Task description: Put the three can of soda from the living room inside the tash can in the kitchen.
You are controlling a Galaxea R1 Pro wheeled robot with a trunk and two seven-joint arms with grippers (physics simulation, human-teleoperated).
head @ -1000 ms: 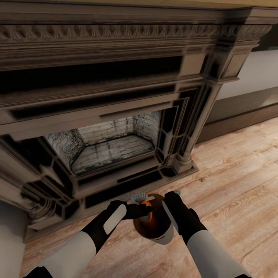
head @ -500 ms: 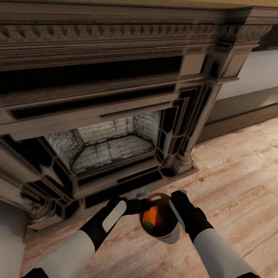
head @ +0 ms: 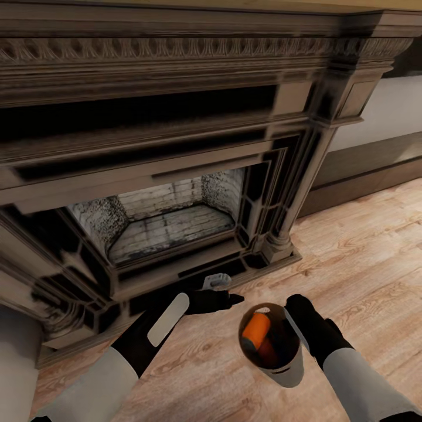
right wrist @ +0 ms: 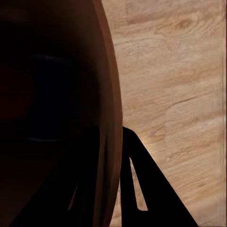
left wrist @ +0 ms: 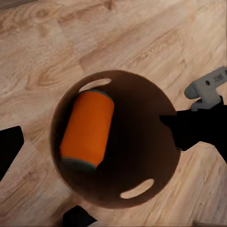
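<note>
Black-fingered and spread apart, the left gripper (head: pixel 225 293) is hanging empty above the plank floor (head: pixel 363 252), close in front of the dark fireplace (head: pixel 176 223), with nothing between its jaws; in the left wrist view its finger tips are framing the bin from above. From that gripper, the tash can (head: pixel 290 369) is lying at about four o'clock in the head view, near but apart. The right gripper (head: pixel 293 325) is clamping the bin's rim at the bin's own three o'clock side, one finger (right wrist: pixel 137 189) outside the copper-brown wall and the other apparently inside, so the right arm is the one carrying the bin. Inside, an orange soda can (left wrist: pixel 87 130) is lying tipped over against the wall, grey end low, its long axis running roughly from one o'clock to seven o'clock in the left wrist view, beside a slot handle (left wrist: pixel 94 85). A second orange shape (head: pixel 268 350) is showing deeper in the bin in the head view, probably another can, though it is too dark to be sure. A dark blue can is in sight inside the bin in the right wrist view, so I judge the coming move is the right gripper moving the bin away, with no can left to find.
</note>
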